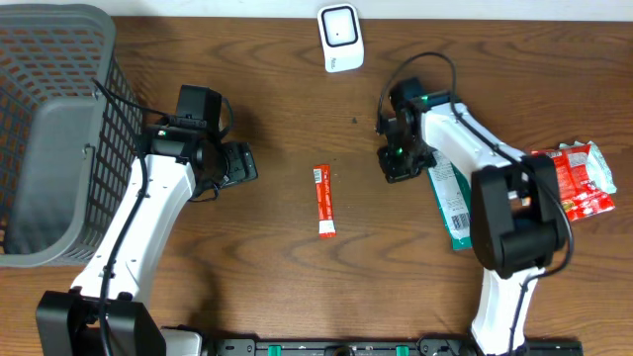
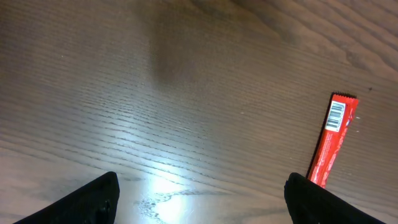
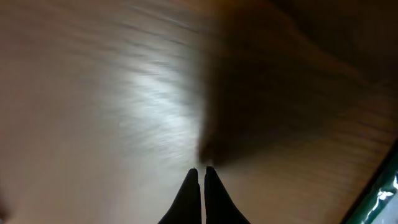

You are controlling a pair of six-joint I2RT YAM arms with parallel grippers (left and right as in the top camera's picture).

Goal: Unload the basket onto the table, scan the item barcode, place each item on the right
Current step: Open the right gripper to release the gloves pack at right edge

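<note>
Red stick packet (image 1: 323,201) lies flat on the desk (image 1: 297,287) in the overhead view, between the left hand (image 1: 240,163) and right hand (image 1: 398,164), touching neither. A white scanner (image 1: 339,38) sits beyond it. Left wrist: left hand released wide, empty, the packet's barcode end at right. Right wrist: right hand clenched on nothing.

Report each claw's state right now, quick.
Left claw: open, holding nothing.
Right claw: closed, holding nothing.
</note>
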